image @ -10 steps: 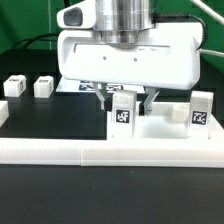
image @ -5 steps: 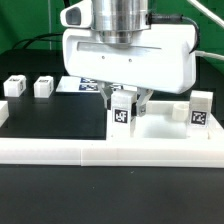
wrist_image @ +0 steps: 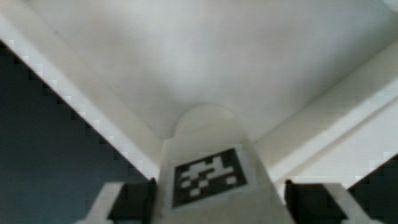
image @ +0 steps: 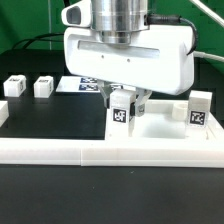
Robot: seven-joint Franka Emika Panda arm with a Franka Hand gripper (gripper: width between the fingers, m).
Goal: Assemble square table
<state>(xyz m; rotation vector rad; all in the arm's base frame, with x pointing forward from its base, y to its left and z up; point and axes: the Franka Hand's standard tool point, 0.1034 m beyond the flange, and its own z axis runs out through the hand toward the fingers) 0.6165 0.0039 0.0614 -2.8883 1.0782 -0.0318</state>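
Clamped narrow on a white leg [image: 122,114] with the gripper [image: 123,106], pinching two opposite sides so as to hold it upright with its tag facing the exterior view. Poised low at the nine o'clock end of the tabletop [image: 170,132], probably to screw the leg into its corner hole. Impossible to tell how far the leg is screwed in, the hole being hidden under the leg. Shown in the wrist view as the same white leg [wrist_image: 210,165] between dark fingers [wrist_image: 125,203], against the pale tabletop [wrist_image: 214,60] and its raised rim. Standing at three o'clock from the gripper, a second leg [image: 201,108], upright at the tabletop's far end and likely seated there. Lying loose on the black table [image: 50,115] at nine o'clock, well apart from the work, a third leg [image: 43,87] and a fourth leg [image: 15,86], presumably waiting their turn. Just behind the gripper at ten o'clock, the marker board [image: 85,85]. Judged roughly midway, calling next for opening the fingers to let go of the standing leg.
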